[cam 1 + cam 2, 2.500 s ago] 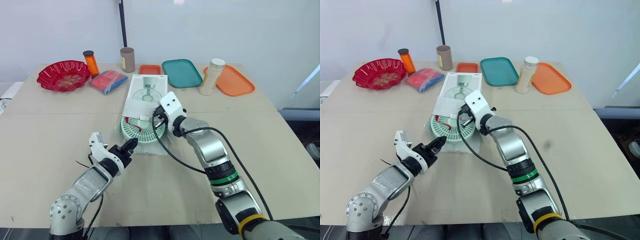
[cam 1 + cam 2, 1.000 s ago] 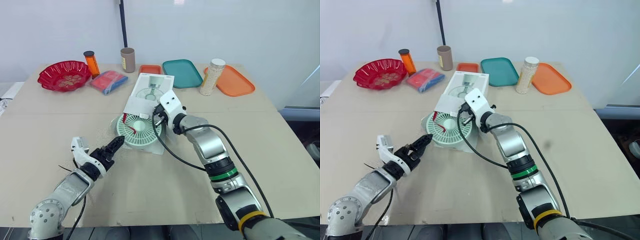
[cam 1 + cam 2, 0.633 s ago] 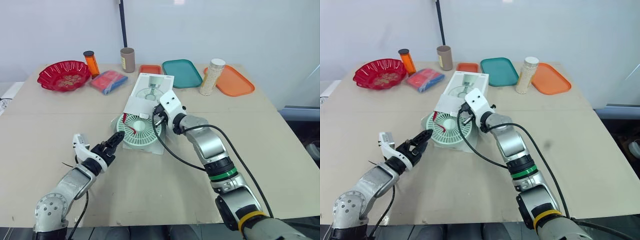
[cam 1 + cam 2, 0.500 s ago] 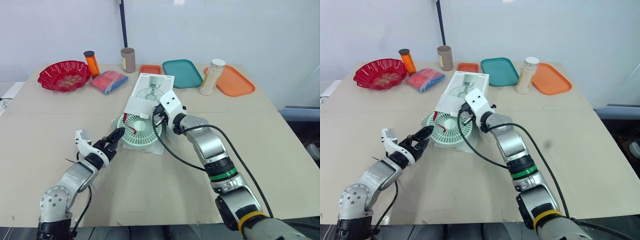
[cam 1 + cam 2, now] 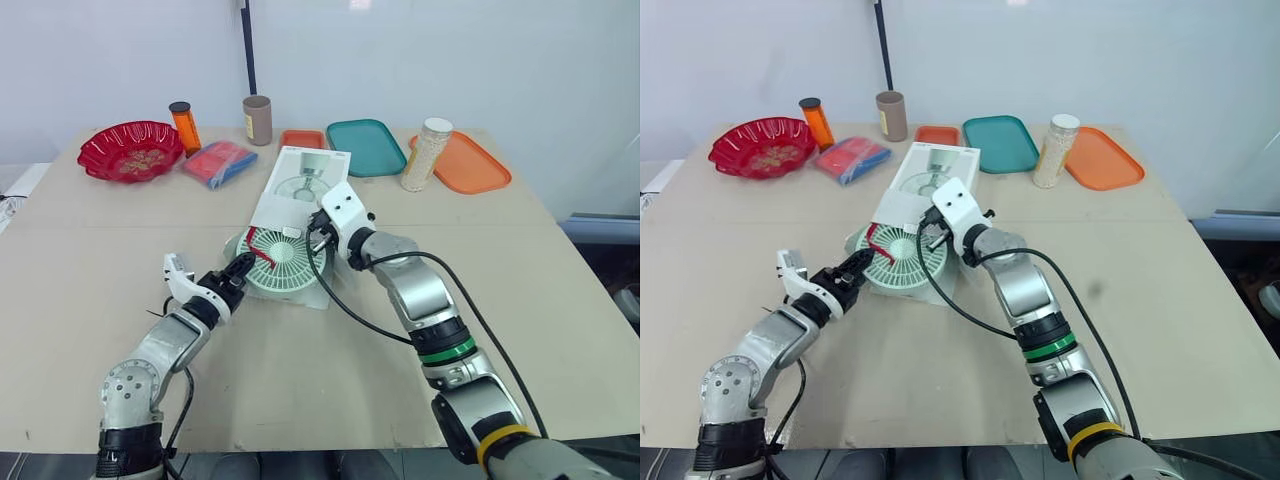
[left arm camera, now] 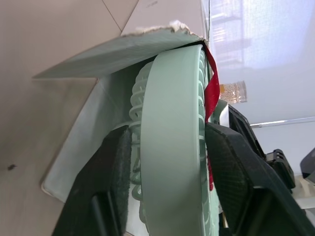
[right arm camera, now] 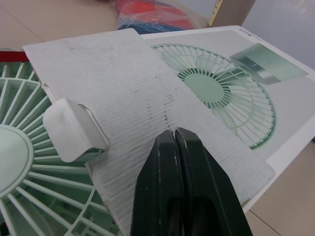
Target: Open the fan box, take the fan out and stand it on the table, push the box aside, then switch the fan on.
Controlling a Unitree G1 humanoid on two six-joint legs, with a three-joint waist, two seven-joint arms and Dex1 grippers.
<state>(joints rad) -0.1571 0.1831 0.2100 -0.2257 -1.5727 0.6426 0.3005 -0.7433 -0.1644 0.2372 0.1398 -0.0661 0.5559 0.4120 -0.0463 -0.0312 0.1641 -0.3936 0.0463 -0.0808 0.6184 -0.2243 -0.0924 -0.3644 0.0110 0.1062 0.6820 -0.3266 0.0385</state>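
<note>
Fan [image 5: 280, 262] is lying near the middle of the table [image 5: 300, 390], tilted, just in front of the box [image 5: 305, 178]. It is pale mint green and round, with a grille of thin radial ribs around a plain hub. A red strap [image 6: 212, 81] is crossing its front face near the rim. A pale sheet [image 5: 308, 297] is lying under its near edge.

The box is white, with a fan printed on its top. It is lying flat and angled, and its opened flap [image 7: 123, 88] is hanging over the fan.

Left gripper [image 5: 240, 270] is clamping the fan's near-left rim. Its fingers [image 6: 110, 187] are straddling the thick rim, one on the back ribs and one on the front face.

Right gripper [image 5: 316, 230] is clenched. Its fingers [image 7: 170, 167] are pressed together, with the tips resting on the flap's surface.

The flap is hiding the fan's far part, and the right wrist's black cable is crossing the fan's right edge. The left wrist view's edge is cutting off the lower rim. I cannot tell how far the fan is reaching under the flap.
</note>
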